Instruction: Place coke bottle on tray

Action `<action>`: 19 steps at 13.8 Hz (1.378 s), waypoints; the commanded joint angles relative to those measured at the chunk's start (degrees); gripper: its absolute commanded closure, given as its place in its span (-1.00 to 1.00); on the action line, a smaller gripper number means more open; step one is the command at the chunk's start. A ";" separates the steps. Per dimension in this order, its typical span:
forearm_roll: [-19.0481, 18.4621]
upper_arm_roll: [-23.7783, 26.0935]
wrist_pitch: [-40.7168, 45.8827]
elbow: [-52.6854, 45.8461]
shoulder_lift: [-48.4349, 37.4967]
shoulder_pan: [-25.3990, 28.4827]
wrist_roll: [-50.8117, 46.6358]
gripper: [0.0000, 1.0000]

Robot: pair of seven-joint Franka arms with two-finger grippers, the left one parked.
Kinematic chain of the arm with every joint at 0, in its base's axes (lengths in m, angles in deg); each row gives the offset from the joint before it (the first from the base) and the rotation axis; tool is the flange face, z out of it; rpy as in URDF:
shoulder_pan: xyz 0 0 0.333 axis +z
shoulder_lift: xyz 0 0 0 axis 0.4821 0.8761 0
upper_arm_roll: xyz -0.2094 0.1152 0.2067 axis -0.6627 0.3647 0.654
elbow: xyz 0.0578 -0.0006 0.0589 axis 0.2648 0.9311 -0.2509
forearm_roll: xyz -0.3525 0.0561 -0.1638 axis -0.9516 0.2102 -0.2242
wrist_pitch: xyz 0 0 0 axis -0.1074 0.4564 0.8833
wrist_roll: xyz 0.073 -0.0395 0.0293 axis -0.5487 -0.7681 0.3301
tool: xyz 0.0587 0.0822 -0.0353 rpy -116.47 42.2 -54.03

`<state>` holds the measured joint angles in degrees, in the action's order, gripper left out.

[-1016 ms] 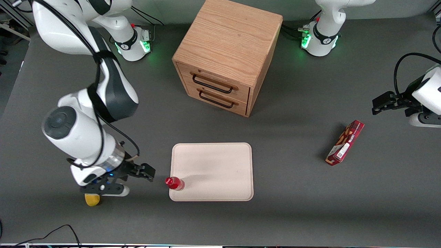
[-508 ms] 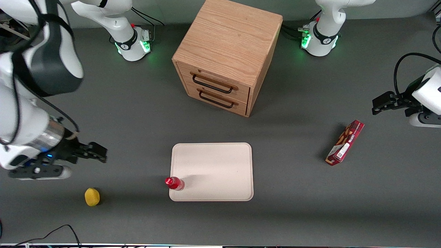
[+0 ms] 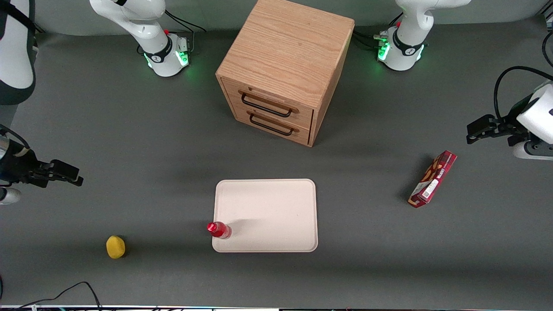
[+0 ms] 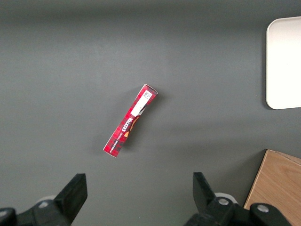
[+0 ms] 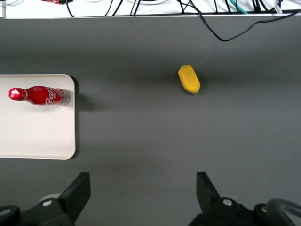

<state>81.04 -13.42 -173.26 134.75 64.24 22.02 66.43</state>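
The desk [image 3: 129, 129] is covered in matt dark grey. The coke bottle [image 5: 40, 95] looks glossy, probably plastic. The tray [image 3: 268, 203] is smooth and matt cream. The drawer cabinet [image 3: 285, 56] shows grained wood; the hand [image 3: 65, 175] is matt black.

White script on coke bottle [image 5: 43, 95], unreadable print on red snack box [image 4: 130, 120]

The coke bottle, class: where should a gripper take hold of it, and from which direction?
Grip the coke bottle at mid-body, coming in level from the working arm's end. It stands upright at the tray's edge there, slim enough for the open gripper.
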 commanded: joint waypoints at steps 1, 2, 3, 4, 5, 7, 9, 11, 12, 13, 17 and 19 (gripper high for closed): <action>0.83 -0.42 -1.60 6.67 -6.90 -0.67 2.48 -1.00; 0.47 -0.51 -1.42 7.45 -7.96 -0.67 3.97 -1.00; -0.31 -1.46 -1.42 7.90 -8.40 -0.76 4.77 -1.00; -0.58 -1.74 -1.42 7.81 -8.41 -0.67 4.95 -1.00; -0.67 -1.82 -1.42 7.81 -8.50 -0.76 5.04 -1.00; -3.30 -1.74 -1.42 7.72 -9.11 -0.67 4.78 -1.00; -3.31 -1.74 -0.38 7.64 -9.73 -0.67 4.60 -1.00; -3.31 -1.74 0.16 7.55 -9.73 -0.76 4.86 -1.00; -3.31 -1.82 0.16 7.11 -9.38 -0.67 5.04 -1.00; -3.31 -1.74 0.25 6.24 -8.94 -0.58 4.43 -1.00; -3.48 -1.56 1.12 5.88 -8.67 -0.32 3.90 -1.00; -3.49 -1.56 1.92 5.79 -8.59 -0.32 3.81 -1.00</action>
<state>78.49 -15.10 -172.52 140.61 56.17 21.62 70.11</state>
